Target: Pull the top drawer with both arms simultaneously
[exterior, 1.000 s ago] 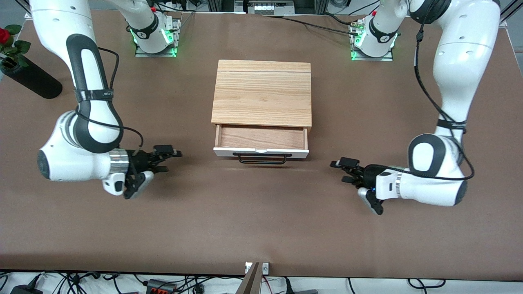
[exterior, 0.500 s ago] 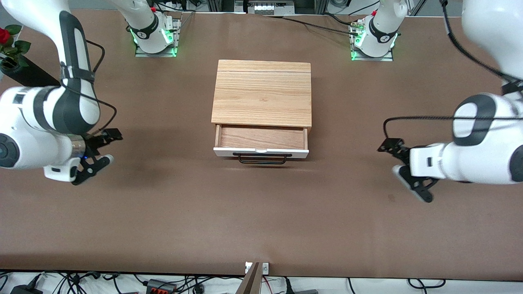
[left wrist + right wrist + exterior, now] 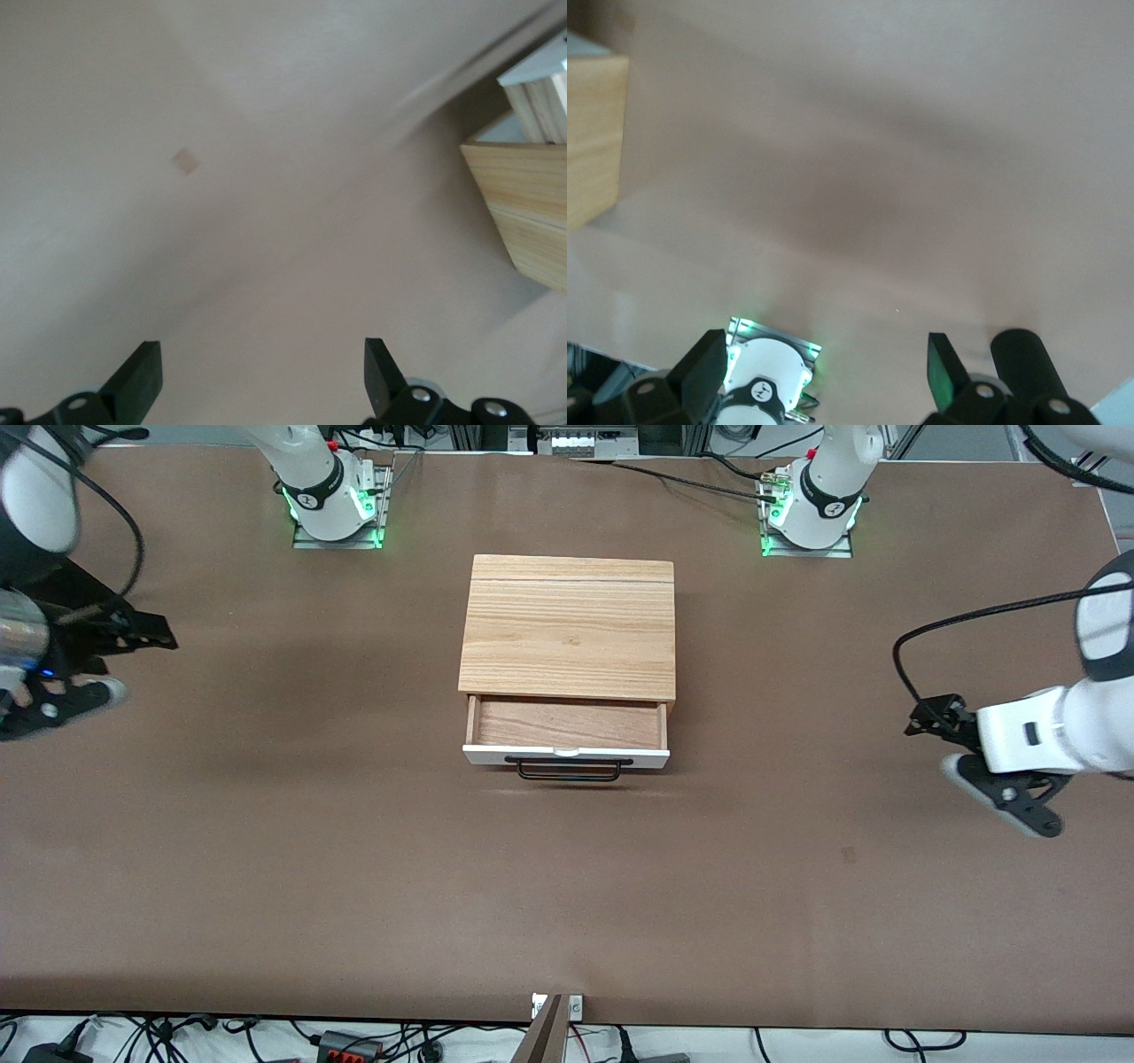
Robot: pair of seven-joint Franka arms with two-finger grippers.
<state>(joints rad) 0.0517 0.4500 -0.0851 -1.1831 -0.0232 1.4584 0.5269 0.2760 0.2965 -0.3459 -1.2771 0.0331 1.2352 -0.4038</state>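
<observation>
- Front view: the top drawer [image 3: 567, 731] stood pulled partway out of the oak-grain cabinet [image 3: 568, 627] at the middle of the table [image 3: 354, 868], its white front panel and black wire handle [image 3: 568, 769] facing the front camera and the light-brown wood tray bare. The left gripper [image 3: 970, 748] hung over the table toward the left arm's end, well apart from the drawer, fingers spread and holding nothing. The right gripper [image 3: 115, 660] hung over the table toward the right arm's end, likewise well apart from the drawer, fingers parted and empty. Both arm bases glowed green along the table's top edge.
- Left wrist view: the left gripper's two black fingertips [image 3: 142, 376] stood wide apart over bare brown tabletop; a corner of the cabinet [image 3: 527, 199] with the white drawer front [image 3: 540, 66] showed at the frame's edge, and a small pale patch [image 3: 185, 161] marked the table.
- Right wrist view: the right gripper's fingertips [image 3: 704, 363] stood apart over the table; a cabinet corner [image 3: 594, 133], the right arm's lit base [image 3: 771, 372] and a black cylinder [image 3: 1028, 363] were in sight.
</observation>
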